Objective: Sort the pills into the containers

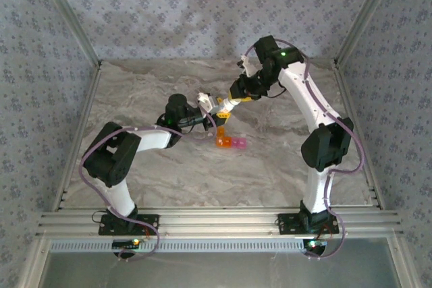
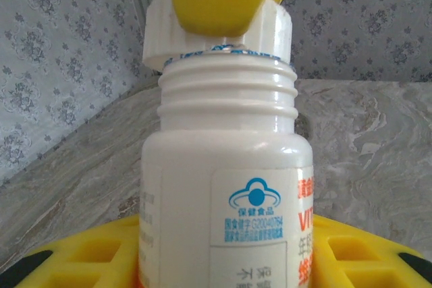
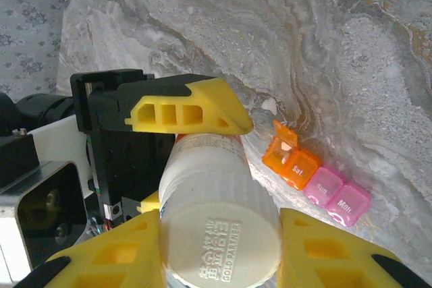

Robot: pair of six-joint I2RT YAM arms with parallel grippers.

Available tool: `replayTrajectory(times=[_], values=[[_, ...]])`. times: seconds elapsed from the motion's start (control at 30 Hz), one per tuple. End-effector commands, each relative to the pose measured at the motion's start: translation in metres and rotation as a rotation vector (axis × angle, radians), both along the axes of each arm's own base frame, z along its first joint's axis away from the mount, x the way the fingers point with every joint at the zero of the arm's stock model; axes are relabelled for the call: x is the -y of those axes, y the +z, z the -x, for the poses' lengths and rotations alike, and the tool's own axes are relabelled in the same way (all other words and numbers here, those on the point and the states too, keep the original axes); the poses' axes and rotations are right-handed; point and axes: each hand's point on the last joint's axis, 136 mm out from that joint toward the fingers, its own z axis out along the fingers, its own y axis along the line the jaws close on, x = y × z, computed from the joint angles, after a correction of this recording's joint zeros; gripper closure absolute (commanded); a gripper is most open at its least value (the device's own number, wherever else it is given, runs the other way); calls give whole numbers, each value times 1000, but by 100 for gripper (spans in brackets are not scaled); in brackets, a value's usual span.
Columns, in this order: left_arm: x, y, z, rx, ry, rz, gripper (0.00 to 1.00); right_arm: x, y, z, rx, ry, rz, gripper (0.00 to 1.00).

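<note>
**Fig.** Uncapping stage of the pill sort. L claw (image 2: 229,264) is part-closed round the body of the white pill bottle (image 2: 229,187) and holds it off the desk (image 3: 378,65), neck toward the R arm. R claw (image 3: 226,255) is clamped tight on the ribbed screw cap (image 3: 217,231). In the L wrist view the cap sits skewed on the neck w/ the threads exposed below it, so it is judged unscrewed but not yet drawn clear. Containers (image 3: 317,179): a strip of joined translucent compartments, orange to pink, lying on the desk beside and below the bottle, apart from both claws. The orange end lid (image 3: 284,137) stands open; the pink ones marked Sun and Mon look closed. No pills can be made out w/ certainty, and the bottle's contents are hidden. Technique: draw the cap straight off along the bottle's axis w/o sideways drag, since a skewed cap may catch the top thread and jerk the bottle in the L grip. Hold the bottle firm, mouth level or raised, until the cap is away, or pills may spill on the desk. Park the cap away from the strip, then tip the bottle over the open compartment.
</note>
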Motion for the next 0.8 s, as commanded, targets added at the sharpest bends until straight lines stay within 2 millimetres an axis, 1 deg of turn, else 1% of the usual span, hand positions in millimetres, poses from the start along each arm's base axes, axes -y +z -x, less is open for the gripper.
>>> replayTrajectory(times=[0.0, 0.17, 0.37, 0.77], values=[[3, 15, 4, 51, -37, 19, 100, -4, -3, 6, -24, 31, -10, 64], [3, 17, 4, 57, -38, 17, 100, -7, -7, 10, -31, 53, -12, 64], [4, 19, 3, 62, -44, 19, 100, -7, -7, 23, -44, 106, -24, 64], [5, 29, 11, 76, -76, 37, 100, -12, 8, 33, -45, 140, -108, 65]])
